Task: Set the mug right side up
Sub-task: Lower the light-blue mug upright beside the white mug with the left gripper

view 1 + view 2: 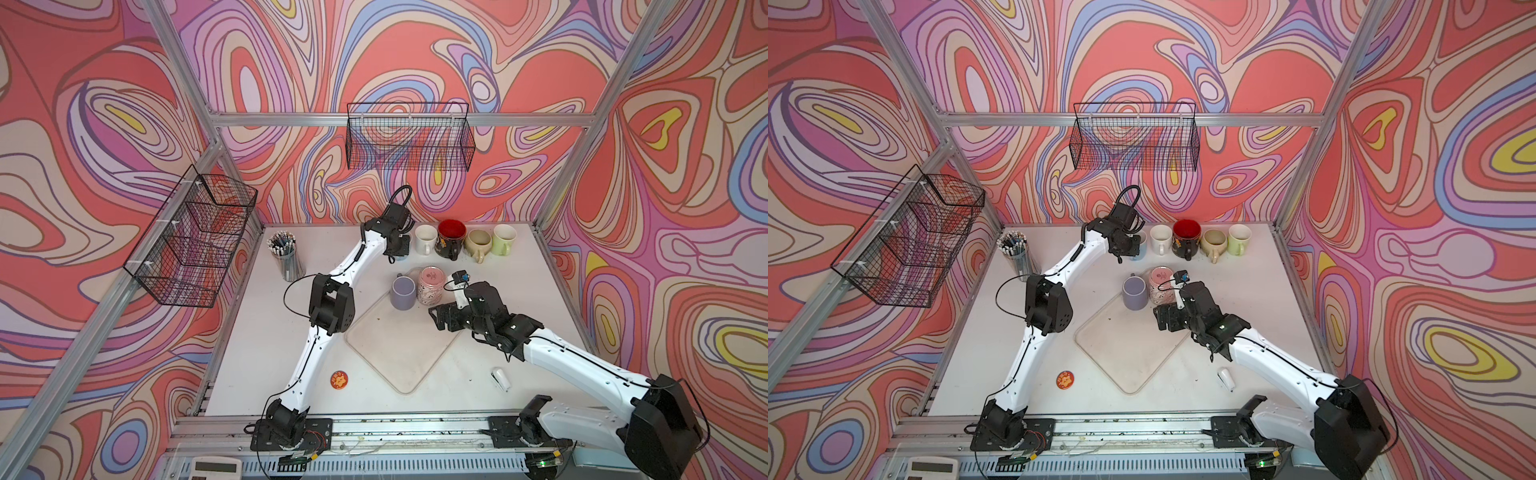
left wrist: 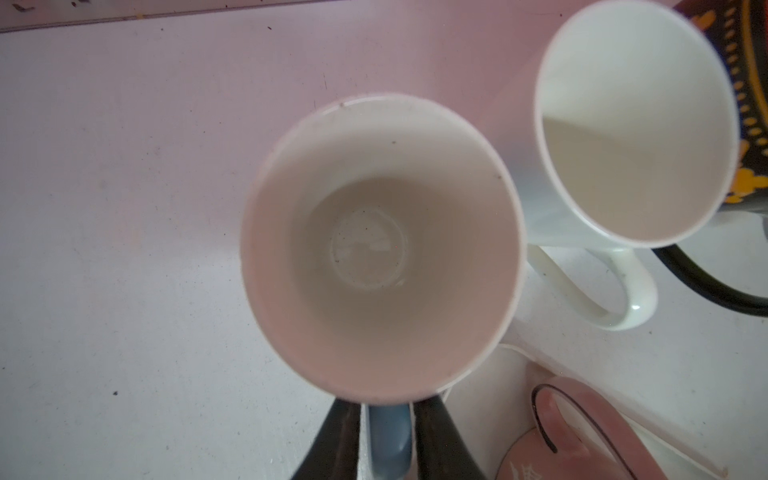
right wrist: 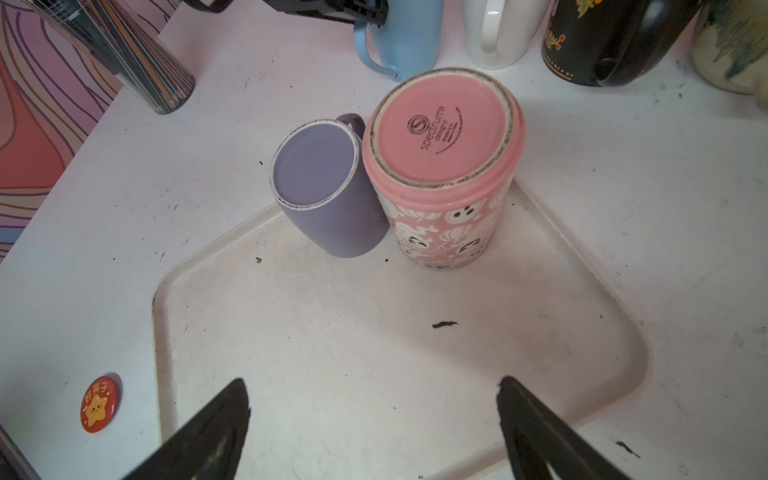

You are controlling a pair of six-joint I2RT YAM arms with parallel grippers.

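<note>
At the table's twelve o'clock edge, the light blue mug is standing upright, its white, faintly speckled inside facing up, at nine o'clock of a white mug. The left gripper is closely flanking its blue handle; pinching or just clear, I cannot tell. The right gripper is hovering spread wide over the tray, where a lavender mug and a pink ghost-print mug are sitting upside down, touching.

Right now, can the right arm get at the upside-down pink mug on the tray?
Probably yes: the right end effector hangs open over the tray, facing the pink mug with nothing between; the purple mug crowds one side.
</note>
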